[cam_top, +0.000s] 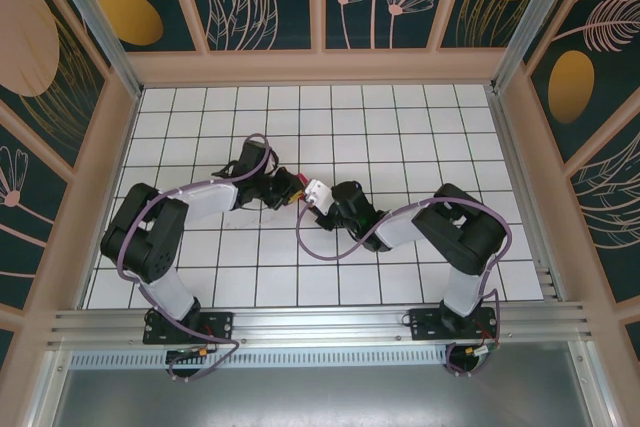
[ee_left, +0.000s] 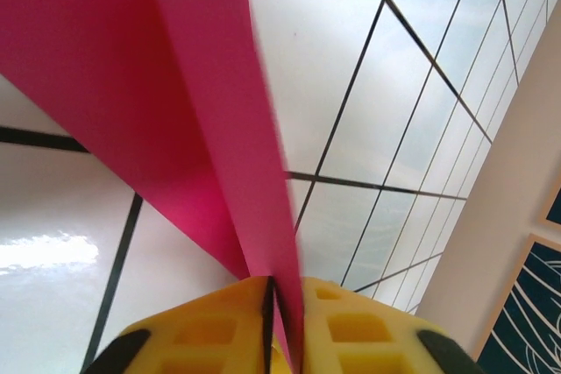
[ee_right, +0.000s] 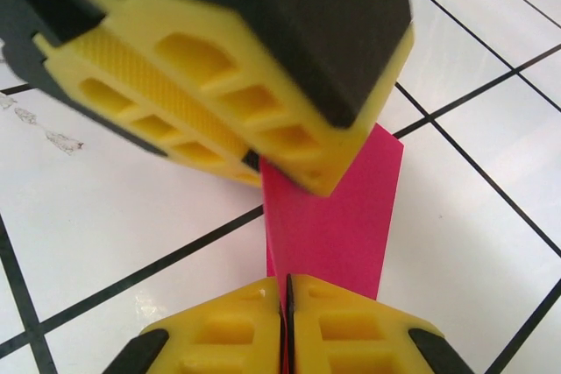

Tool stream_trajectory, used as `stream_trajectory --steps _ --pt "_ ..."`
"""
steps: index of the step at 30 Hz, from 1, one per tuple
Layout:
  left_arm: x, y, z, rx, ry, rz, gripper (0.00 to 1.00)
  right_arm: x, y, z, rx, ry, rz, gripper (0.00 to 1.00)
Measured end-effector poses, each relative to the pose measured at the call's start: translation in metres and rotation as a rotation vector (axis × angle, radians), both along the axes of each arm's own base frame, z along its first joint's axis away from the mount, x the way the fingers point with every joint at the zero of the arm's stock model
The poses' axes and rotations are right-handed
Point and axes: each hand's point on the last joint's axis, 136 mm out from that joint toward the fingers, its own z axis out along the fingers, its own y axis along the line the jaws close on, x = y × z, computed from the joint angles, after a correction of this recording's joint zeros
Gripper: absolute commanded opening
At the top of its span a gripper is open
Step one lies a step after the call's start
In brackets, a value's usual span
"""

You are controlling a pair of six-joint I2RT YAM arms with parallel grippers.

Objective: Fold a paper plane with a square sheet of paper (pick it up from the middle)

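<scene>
White gridded tabletop [cam_top: 400, 127]: at its centre your left gripper [ee_left: 272, 285] is letting go of the paper plane [ee_right: 337, 216] as your right gripper closes on it. Pull them apart too soon and you could tear it.

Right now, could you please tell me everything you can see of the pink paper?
The paper is thin, matte and magenta-pink, folded into a narrow layered strip with sharp creases and a slanted flap. It stands on edge over the white gridded table, midway between the two arms. The left gripper is slightly open around one end and the right gripper is closing on the other, so the paper spans the short gap between them. Whether its lower edge touches the table I cannot tell.
</scene>
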Motion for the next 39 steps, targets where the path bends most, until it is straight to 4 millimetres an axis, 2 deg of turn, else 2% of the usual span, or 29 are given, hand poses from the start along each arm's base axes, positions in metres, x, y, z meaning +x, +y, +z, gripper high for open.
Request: stream_trajectory --steps 8,16,22,27,32,39 --pt "0.015 0.021 0.014 0.039 -0.049 0.044 0.41 -0.001 0.007 0.003 0.038 0.05 0.014 0.1" --pt "0.029 0.052 0.037 0.096 -0.13 0.125 0.53 0.005 0.015 0.013 0.14 0.207 0.022 0.08" --pt "0.034 0.066 0.06 0.111 -0.208 0.178 0.57 0.008 0.02 0.009 0.213 0.367 0.009 0.04" --pt "0.023 0.069 0.048 0.105 -0.219 0.166 0.58 0.005 0.025 0.0 0.239 0.49 0.002 0.02" --pt "0.01 0.069 0.031 0.092 -0.23 0.132 0.59 0.003 0.028 0.002 0.281 0.588 0.008 0.0" --pt "0.001 0.063 0.026 0.042 -0.284 0.095 0.55 0.012 0.026 0.002 0.37 0.751 0.004 0.0"
